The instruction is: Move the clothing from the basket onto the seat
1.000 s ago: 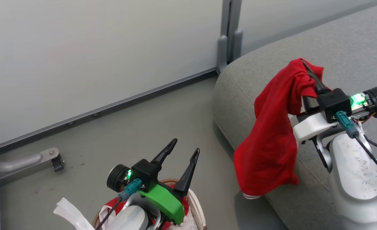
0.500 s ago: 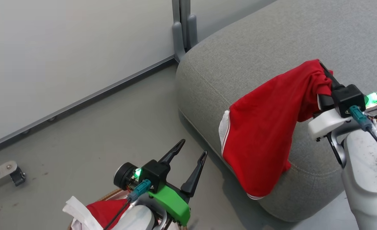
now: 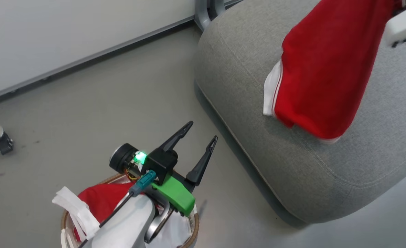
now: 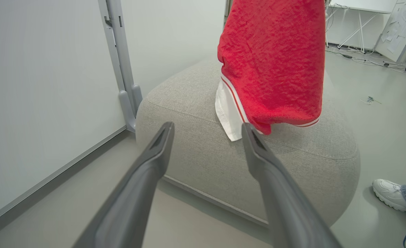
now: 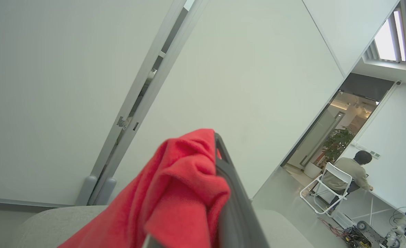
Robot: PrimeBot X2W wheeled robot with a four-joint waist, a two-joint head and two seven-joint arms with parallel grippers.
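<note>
Right hand (image 5: 215, 141): clenched on the bunched top of a red garment (image 3: 323, 69), probably so the rest hangs free rather than dragging.
Held garment: drapes straight down below the right hand, white panel and striped hem lowest. I cannot tell whether the hem touches the cushion.
Seat (image 3: 244, 89): directly beneath the right hand and ahead of the left hand's fingertips, so a release here should land the garment on it.
Left hand (image 3: 203, 130): released, fingers spread with nothing between them. It hovers just above the basket (image 3: 194, 224), likely waiting for the next pick.
Basket contents: more red clothing (image 3: 99, 201) under the left hand, beside a white cloth (image 3: 74, 210).
Stage: carry still under way; lowering and letting go remain.
</note>
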